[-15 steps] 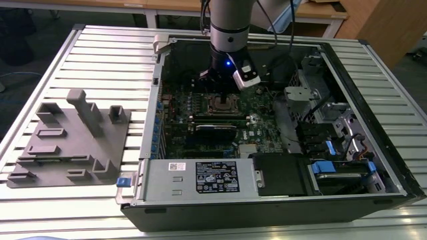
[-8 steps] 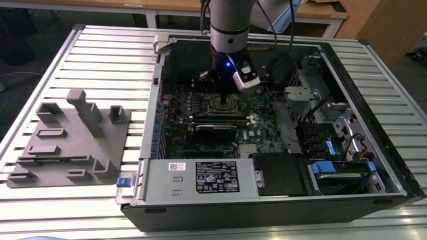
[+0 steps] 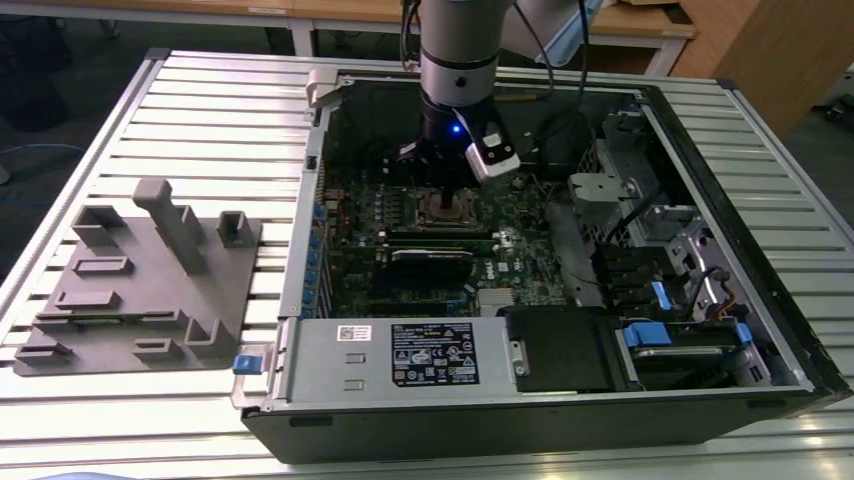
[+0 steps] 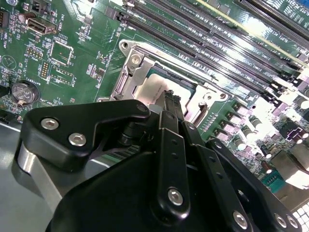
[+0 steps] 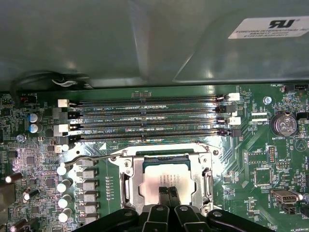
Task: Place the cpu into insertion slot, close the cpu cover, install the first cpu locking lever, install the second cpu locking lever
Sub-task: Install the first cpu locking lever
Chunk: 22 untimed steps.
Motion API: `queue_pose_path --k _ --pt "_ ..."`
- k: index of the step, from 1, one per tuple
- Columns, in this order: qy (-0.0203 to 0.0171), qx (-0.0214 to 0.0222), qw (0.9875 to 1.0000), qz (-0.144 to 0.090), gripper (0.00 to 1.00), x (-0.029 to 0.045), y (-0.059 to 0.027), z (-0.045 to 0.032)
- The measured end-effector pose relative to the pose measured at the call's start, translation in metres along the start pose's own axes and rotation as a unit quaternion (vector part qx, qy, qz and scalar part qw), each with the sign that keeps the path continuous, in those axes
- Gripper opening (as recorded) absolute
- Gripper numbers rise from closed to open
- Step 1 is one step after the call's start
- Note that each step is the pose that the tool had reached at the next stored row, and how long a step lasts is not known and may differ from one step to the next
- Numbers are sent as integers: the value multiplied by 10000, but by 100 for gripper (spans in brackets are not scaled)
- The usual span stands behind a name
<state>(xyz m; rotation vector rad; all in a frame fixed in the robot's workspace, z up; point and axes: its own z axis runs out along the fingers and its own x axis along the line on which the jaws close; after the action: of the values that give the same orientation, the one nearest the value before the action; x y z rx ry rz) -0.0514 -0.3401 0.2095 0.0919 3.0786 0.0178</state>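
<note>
A slatted metal table (image 3: 200, 100) carries an open computer case (image 3: 534, 430), which takes up most of the exterior view's right and middle. A grey moulded fixture tray (image 3: 134, 290) lies on the table at the exterior view's left, well apart from the work. The arm (image 3: 458, 50) comes down from the far side into the case, over the green motherboard (image 3: 400, 260). At the near edge of the case sits a grey box with a label plate (image 3: 430, 355). In the first wrist view, four long memory slots (image 5: 145, 118) run side by side just beyond the socket area. The gripper (image 5: 169, 191) hangs directly over the socket. Its two slim black fingers are drawn together with hardly any gap between them and grip nothing. Their tips are at the chip's top face, though whether they touch it cannot be told. The cpu cover (image 5: 126, 186), a silvery frame, lies down flat around the chip. The insertion slot (image 5: 164, 159) shows as a dark strip just inside that frame. The cpu (image 5: 166, 176) is seated in the slot, and its dull metal top shows through the cover's cut-out. A thin wire lever (image 5: 94, 157) reaches out from the socket's corner, between the memory slots and a row of silver capacitors (image 5: 62, 186). A coin battery (image 5: 282, 123) sits on the board, well apart from the socket.
</note>
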Motion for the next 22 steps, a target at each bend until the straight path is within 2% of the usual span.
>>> queue_pose_path --k 4,8,22 --pt "0 0 10000 0 11 0 0 -6" --pt "0 0 10000 0 11 -3 1 -50" --pt "0 0 10000 0 11 -19 4 -313"
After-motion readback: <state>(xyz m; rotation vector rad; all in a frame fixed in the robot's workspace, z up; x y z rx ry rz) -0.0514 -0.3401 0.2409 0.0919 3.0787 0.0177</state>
